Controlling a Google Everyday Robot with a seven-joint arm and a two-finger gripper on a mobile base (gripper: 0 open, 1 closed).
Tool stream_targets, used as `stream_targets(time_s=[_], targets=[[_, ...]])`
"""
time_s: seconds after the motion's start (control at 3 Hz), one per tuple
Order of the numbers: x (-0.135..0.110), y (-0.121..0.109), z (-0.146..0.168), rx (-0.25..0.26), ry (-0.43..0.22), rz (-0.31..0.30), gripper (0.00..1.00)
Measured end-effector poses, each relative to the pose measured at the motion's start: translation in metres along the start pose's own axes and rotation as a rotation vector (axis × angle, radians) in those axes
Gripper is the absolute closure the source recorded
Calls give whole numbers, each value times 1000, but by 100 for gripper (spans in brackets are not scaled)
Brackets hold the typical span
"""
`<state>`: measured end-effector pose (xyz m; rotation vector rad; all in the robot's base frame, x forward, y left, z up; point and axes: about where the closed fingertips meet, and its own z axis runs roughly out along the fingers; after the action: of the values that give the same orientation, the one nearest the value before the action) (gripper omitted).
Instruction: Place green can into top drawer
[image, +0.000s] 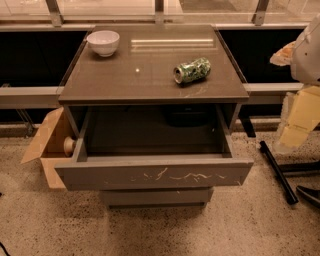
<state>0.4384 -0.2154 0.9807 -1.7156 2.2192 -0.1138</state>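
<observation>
The green can (192, 70) lies on its side on the cabinet top (125, 75), right of centre, with its silver end facing left. The top drawer (155, 172) is pulled out wide below it; its inside is dark and its grey front panel carries pale scratches. My gripper (296, 125) shows as a pale yellowish shape at the right edge, under the white arm body (307, 50). It is well to the right of the can and off the cabinet, and it holds nothing that I can see.
A white bowl (103, 42) stands at the back left of the cabinet top. A narrower grey drawer front (156, 196) sits shut below the open drawer. An open cardboard box (47, 145) is on the floor at the left. Dark legs (280, 172) lie on the floor at the right.
</observation>
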Motion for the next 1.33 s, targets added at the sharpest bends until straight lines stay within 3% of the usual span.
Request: stream_targets(time_s=[0.33, 0.67, 1.33], targets=[[0, 0, 0, 0, 0, 0, 0], [-4, -16, 12, 2, -42, -44, 0], [-33, -78, 65, -37, -148, -253, 0]])
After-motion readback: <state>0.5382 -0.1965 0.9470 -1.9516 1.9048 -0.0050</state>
